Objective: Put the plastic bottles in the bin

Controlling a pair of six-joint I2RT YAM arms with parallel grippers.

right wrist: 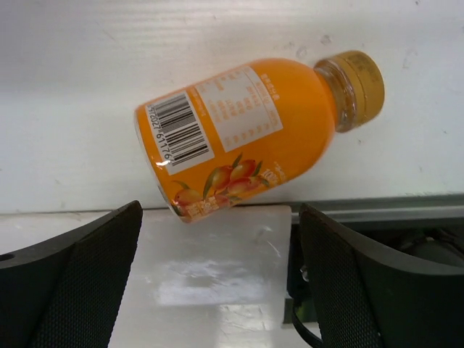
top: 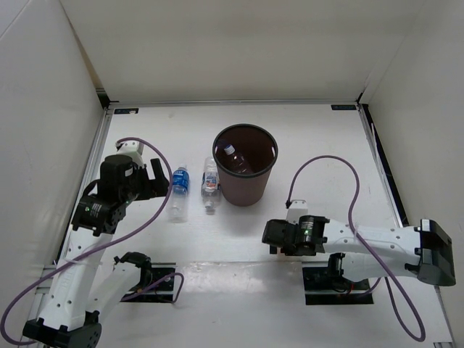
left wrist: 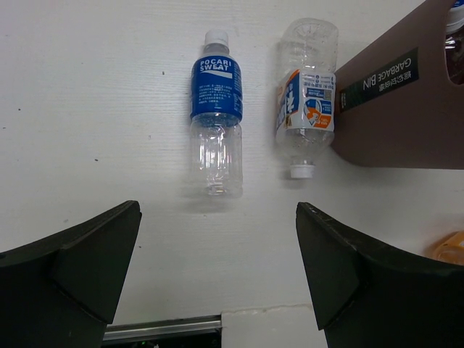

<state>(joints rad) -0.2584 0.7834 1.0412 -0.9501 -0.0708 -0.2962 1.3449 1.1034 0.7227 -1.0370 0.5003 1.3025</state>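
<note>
The dark brown bin [top: 245,190] stands upright mid-table, and a clear bottle [top: 230,153] lies inside it. Left of it, two bottles lie on the table: one with a blue label [top: 178,192] [left wrist: 217,109] and one with a pale label [top: 210,185] [left wrist: 306,101] that is close to the bin wall [left wrist: 391,109]. My left gripper [top: 161,181] [left wrist: 217,210] is open and empty, hovering short of the blue-label bottle. The short orange bottle [right wrist: 246,134] lies on its side, just ahead of my open right gripper [top: 272,236] [right wrist: 217,210]. The top view does not show this bottle.
White walls enclose the table on the left, back and right. Purple cables loop from both arms [top: 326,163]. Black base plates [top: 337,284] and a metal rail [right wrist: 377,206] sit at the near edge. An orange sliver [left wrist: 451,246] shows beside the bin.
</note>
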